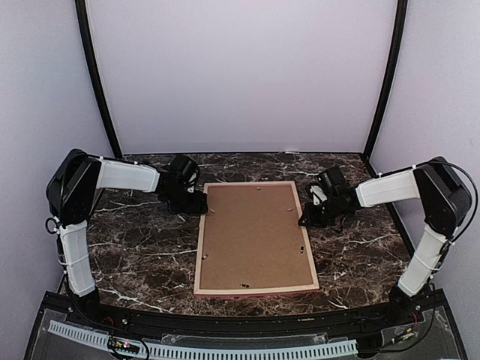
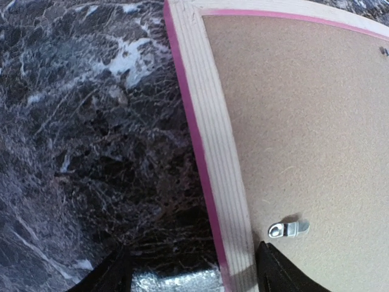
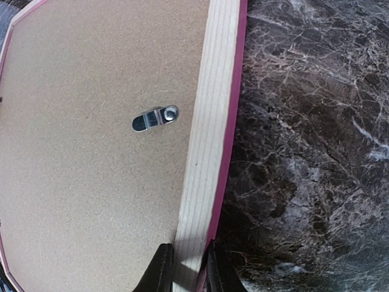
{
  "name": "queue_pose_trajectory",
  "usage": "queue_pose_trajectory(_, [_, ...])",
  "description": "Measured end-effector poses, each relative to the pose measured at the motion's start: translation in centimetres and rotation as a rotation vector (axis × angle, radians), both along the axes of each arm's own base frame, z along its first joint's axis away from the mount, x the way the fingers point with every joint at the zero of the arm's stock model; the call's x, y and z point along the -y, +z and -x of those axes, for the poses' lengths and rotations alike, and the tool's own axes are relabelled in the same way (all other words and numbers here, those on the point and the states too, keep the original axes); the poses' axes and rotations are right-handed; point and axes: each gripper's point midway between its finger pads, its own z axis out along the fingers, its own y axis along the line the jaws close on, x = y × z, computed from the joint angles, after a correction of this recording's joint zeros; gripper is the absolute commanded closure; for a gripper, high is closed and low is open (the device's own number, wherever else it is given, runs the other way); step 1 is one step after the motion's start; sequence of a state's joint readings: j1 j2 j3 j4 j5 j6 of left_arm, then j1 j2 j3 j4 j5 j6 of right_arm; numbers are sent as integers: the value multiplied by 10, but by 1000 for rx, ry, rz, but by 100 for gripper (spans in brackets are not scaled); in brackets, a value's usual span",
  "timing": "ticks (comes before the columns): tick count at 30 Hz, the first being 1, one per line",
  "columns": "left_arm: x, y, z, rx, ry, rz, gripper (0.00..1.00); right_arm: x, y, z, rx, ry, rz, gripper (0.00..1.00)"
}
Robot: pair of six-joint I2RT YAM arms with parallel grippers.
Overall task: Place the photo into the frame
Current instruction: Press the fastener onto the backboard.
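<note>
**Item 1: frame**. Pale wood rails with a pink outer edge. It lies flat, back side up, on the middle of the table, long side running away from the arms. The front face cannot be seen.

**Item 2: backing board**. Brown fibreboard that fills the frame's opening from rail to rail. Whatever lies beneath it is hidden.

**Item 3: photo.** Not visible in any view, so its place cannot be told.

**Item 4: turn clips.** Small metal tabs on the board near the rails. One shows in the left wrist view and one in the right wrist view. From the top camera the rest are only dark specks, and how they are turned cannot be made out.

**Item 5: left gripper**. It sits at the frame's far left corner. In its own wrist view the jaws stand wide apart. One finger is over bare marble and the other is over the board's edge, with the left rail between them. It grips nothing. Only the fingertips are in the picture.

**Item 6: right gripper**. It sits on the frame's right rail, in the far half. Its fingers are drawn close, one on each side of the rail and pinching it. The tips are in view at the lower edge of the picture.

**Item 7: table**. Dark marble-patterned top with white veining.
</note>
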State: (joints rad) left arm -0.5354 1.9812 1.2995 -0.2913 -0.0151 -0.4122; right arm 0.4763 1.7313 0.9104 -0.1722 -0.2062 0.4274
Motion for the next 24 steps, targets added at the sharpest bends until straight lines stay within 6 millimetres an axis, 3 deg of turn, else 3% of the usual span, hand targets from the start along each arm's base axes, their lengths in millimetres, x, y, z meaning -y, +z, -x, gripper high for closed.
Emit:
queue_pose_trajectory(14, [-1,0,19,-32,-13,41,28,0,0,0,-3,1,-2,82])
queue_pose_trajectory(24, [-2,38,54,-14,-38,125,28,1,0,0,-3,-2,-3,82])
